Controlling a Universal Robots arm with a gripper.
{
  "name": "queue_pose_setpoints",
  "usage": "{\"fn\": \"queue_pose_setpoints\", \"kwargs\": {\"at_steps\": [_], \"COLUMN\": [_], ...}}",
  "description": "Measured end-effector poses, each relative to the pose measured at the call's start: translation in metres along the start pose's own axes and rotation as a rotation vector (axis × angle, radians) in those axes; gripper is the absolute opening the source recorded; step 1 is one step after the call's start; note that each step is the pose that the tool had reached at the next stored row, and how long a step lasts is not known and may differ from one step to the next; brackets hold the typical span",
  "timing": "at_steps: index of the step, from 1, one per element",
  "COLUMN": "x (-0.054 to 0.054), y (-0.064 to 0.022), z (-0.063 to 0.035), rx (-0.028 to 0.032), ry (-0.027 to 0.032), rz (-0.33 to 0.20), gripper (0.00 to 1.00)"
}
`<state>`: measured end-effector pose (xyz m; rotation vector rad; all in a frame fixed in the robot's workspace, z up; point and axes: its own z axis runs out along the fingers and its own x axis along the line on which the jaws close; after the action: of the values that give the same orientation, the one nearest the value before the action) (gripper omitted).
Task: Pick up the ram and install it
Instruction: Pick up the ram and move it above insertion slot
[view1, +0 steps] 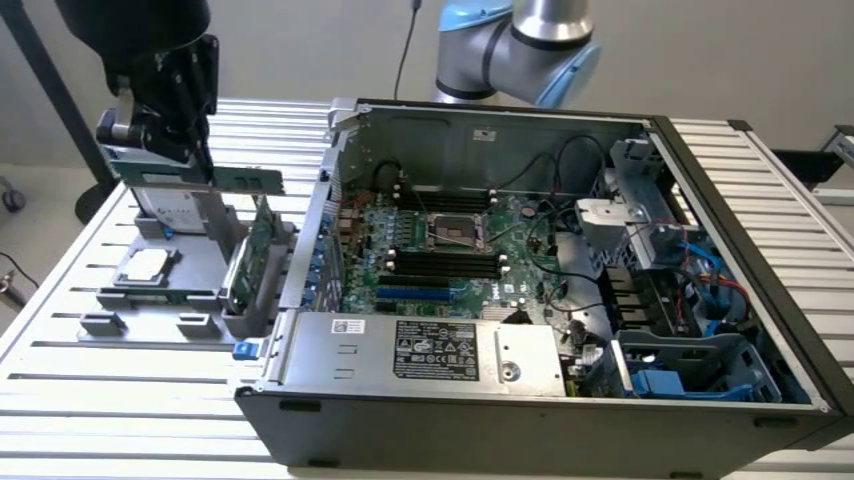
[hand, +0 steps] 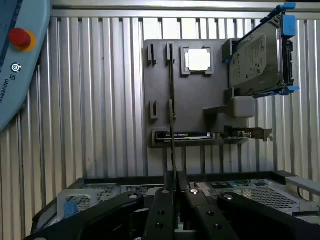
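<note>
Step in hand: carrying the ram off its holder, judged from how high it hangs over the grey tray.
Tool: the tool is clamped on the ram's upper long edge, fingers pinching both faces; in the wrist view the tool closes on the stick seen edge-on.
Ram, place: in the air at the exterior view's left, above the tray on the slatted desk, well apart from the open computer case.
Ram, look: a thin, long green board held level with its long edge horizontal (from the wrist it shows as a dark sliver, ram).
Doing it well: a central grip with the board vertical and untwisted looks right; any tilt would likely foul a black motherboard slot.
Hazard: the taller green expansion card stands just below, so height matters.
Neighbours: a processor chip and a hard drive with blue rails sit in the tray.
</note>
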<state>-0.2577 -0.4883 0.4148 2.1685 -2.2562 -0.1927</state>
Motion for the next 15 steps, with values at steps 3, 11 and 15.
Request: {"fn": "queue_pose_setpoints", "kwargs": {"at_steps": [3,11,15], "x": [-0.001,-0.003,-0.005], "y": [-0.0122,-0.0444,-0.0625], "z": [-0.0064,-0.0104,-0.0119], "rx": [-0.0011,-0.0038,-0.0039], "ry": [-0.0054,-0.0136,-0.0136], "rz": [0.000,-0.004,-0.004], "gripper": [0.14,0.14,0.14]}}
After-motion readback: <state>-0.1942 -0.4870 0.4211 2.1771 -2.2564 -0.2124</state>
